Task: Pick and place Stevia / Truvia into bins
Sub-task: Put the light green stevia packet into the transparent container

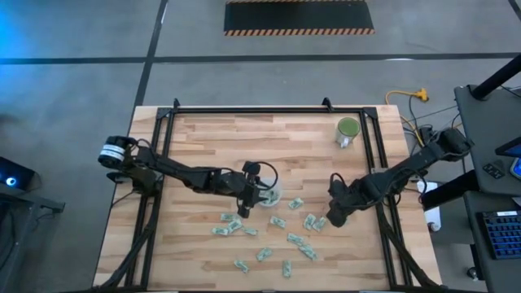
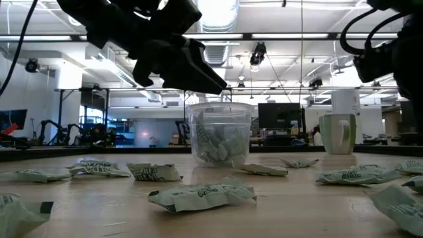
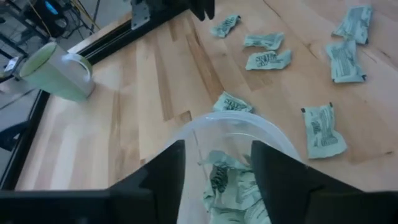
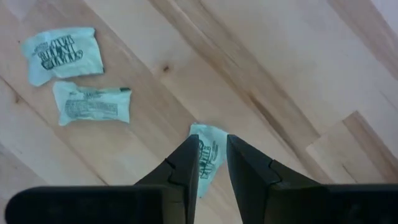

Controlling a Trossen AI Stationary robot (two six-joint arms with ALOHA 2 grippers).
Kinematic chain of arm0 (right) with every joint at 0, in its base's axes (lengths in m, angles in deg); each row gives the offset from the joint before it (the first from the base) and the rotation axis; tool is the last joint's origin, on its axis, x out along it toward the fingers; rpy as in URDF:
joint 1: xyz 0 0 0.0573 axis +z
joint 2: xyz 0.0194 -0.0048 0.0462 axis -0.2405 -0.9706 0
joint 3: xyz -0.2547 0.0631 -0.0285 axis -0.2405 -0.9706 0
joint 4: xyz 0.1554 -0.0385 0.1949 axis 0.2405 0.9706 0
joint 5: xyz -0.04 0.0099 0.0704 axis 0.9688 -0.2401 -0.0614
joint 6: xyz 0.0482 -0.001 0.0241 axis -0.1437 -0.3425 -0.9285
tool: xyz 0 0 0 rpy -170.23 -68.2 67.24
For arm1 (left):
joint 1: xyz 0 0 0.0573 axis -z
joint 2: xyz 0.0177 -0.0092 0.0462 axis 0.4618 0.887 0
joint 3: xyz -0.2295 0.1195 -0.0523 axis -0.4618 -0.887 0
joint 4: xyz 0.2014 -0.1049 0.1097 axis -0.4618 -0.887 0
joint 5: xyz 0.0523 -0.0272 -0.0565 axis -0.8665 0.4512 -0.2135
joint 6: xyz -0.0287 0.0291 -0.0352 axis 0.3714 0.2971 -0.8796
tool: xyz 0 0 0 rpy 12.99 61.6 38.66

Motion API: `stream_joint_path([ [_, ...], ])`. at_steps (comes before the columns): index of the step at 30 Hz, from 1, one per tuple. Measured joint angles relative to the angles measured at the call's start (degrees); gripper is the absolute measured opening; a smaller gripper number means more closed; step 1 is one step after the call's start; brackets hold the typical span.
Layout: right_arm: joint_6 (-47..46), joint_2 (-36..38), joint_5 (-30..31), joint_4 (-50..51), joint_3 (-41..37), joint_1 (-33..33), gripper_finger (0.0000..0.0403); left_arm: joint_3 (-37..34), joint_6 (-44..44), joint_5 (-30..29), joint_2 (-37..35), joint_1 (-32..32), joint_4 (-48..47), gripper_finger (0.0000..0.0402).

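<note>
The wooden table point(image 1: 212, 146) fills most of the scene, framed by a black rail.

From nine o'clock the left arm point(image 1: 179, 172) stretches toward the centre, and from three o'clock the right arm point(image 1: 407, 169) reaches in and bends down toward the scattered packets.

A green mug point(image 1: 348, 131) with a white handle stands near the one o'clock corner, well apart from both arms.

The clear round cup point(image 2: 220, 132) sits just past the table's centre toward six o'clock, upright, with a heap of packets already inside it point(image 3: 229, 186). The left gripper point(image 3: 216, 165) hangs directly over the cup's open mouth, its fingers point(image 3: 171, 168) spread apart with nothing between them, and the packets in the cup show through the gap.

The Stevia / Truvia packets point(image 1: 295, 242), pale green and white, lie loose across the table from about four to eight o'clock of the cup; several are crumpled. In the level view a few lie flat in front of the cup and to both sides of it point(image 2: 201, 196).

The right gripper point(image 4: 212, 163) is low over the boards at about four o'clock from the cup. Its fingers stand only narrowly apart, tips still a little above one packet point(image 4: 209, 155) that shows in the slit between them. Two more packets point(image 4: 62, 53) lie nearby, untouched.
</note>
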Motion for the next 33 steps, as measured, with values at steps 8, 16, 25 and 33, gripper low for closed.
stream_joint_path([
  [8, -7.0, 0.0, -0.3, -2.2, -2.5, 3.8, 0.0118, 0.0, 0.0, -0.1, -0.1, -0.5, 0.2, 0.0192],
  [16, -9.3, 0.0, -0.5, -11.3, -7.8, 4.3, 0.0143, 0.0, 0.0, -0.2, -0.4, -0.6, 0.2, 0.0193],
  [25, -10.1, 0.1, -1.3, -13.0, -10.3, 4.4, 0.0118, 0.0, -0.6, -0.4, -4.1, -0.6, -1.9, 0.0193],
  [33, -2.1, 0.0, -0.5, -13.2, -10.0, 4.4, 0.0016, 0.0, -6.7, -1.6, -10.6, -0.5, -9.4, 0.0193],
])
